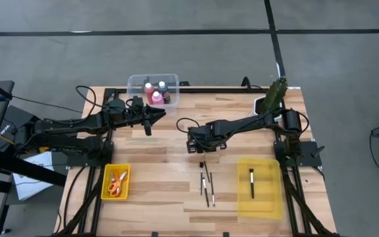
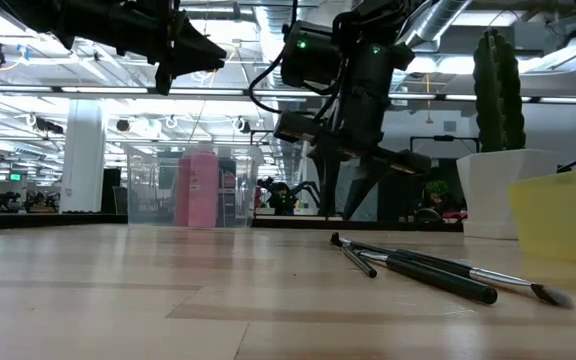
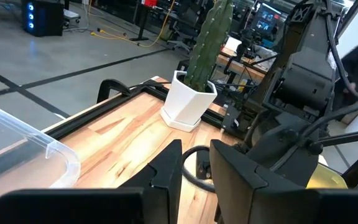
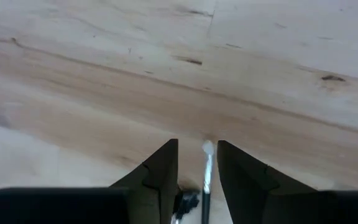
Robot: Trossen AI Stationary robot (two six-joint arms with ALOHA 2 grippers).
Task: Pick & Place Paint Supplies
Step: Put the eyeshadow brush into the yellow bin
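Right gripper (image 4: pixel 197 163) hung above the table (image 1: pixel 156 174), fingers parted, 1 brush (image 4: pixel 206 168) lined up in the gap between them. 3 more brushes (image 1: pixel 207 185) lay just beyond, yellow tray (image 1: pixel 260 197) off to its side. Best move: drop straight down, stay centered, close on the handle only. Left gripper (image 1: pixel 156 116) waited beside the clear bin (image 1: pixel 135 84), fingers slightly parted, empty.

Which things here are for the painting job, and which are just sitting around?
For the job:
paint bottles in the clear bin
brushes on the table
brush in the yellow bin
scissors in the small yellow tray

Just sitting around:
cactus in its white pot
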